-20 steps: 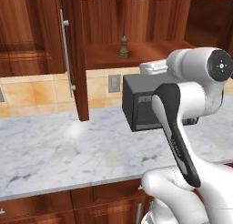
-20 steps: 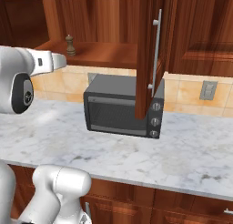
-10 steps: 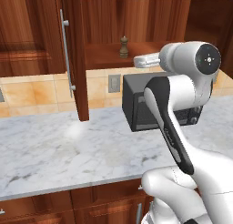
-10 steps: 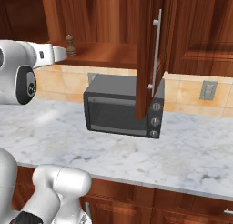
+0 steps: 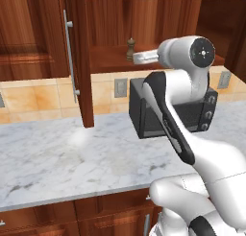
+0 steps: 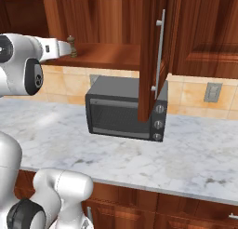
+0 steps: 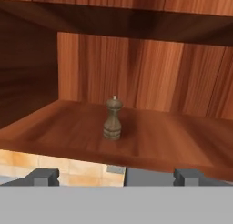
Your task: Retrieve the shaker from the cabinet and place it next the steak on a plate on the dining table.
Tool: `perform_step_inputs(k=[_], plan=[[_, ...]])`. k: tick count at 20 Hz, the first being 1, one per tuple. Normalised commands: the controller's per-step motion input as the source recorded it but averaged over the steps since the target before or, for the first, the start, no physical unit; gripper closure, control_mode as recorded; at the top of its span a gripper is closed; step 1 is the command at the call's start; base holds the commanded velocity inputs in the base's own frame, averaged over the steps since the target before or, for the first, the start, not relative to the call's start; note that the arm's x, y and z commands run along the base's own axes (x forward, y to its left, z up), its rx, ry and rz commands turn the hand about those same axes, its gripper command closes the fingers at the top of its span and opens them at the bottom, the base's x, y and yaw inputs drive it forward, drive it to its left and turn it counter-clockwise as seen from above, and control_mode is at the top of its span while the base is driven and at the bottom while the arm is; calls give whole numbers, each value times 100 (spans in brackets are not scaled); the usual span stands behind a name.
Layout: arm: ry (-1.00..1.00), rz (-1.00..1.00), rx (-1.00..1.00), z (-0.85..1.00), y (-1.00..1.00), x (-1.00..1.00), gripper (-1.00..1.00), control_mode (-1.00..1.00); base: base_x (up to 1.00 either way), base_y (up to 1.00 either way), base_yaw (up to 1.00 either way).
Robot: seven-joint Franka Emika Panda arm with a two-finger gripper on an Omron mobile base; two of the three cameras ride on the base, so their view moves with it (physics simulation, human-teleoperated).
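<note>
The shaker (image 7: 113,118) stood upright at the centre of the hand view, on the bare wooden shelf of the cabinet (image 7: 150,132), with open shelf on every side of it and the panelled back wall behind. At the bottom of that frame the 2 fingertips (image 7: 43,176) of the gripper (image 7: 116,177) rose far apart, 1 at lower left and 1 at lower right, so the jaws were spread wide and held nothing. The shaker sat between them in line of sight but well beyond them, not touched.

In the left base view the shaker (image 5: 129,49) showed near the upper middle, on the shelf, just left of the white hand (image 5: 145,57) that reached in level from the arm's big round joint at upper right. The open cabinet door (image 5: 77,57) hung edge-on in the upper left, its long silver bar handle (image 5: 69,60) facing left. Below the shelf a dark microwave (image 5: 146,112) sat on the marble counter (image 5: 62,158), partly covered by the arm.

In the right base view the shaker (image 6: 71,46) stood at upper left, right at the tip of the hand (image 6: 58,49); whether they touched could not be told there. The door (image 6: 151,56) hung at centre right, in front of the microwave (image 6: 121,114).
</note>
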Motion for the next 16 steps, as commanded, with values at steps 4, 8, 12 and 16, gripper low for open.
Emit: perform_step_inputs(k=[4, 8, 12, 16], plan=[[6, 3, 3, -4, 0, 47, -100, -100, 0, 0, 0], [1, 2, 1, -8, 0, 47, -100, -100, 0, 0, 0], [0, 0, 0, -1, 0, 42, -100, -100, 0, 0, 0], [0, 0, 0, -4, 4, 43, -100, -100, 0, 0, 0]])
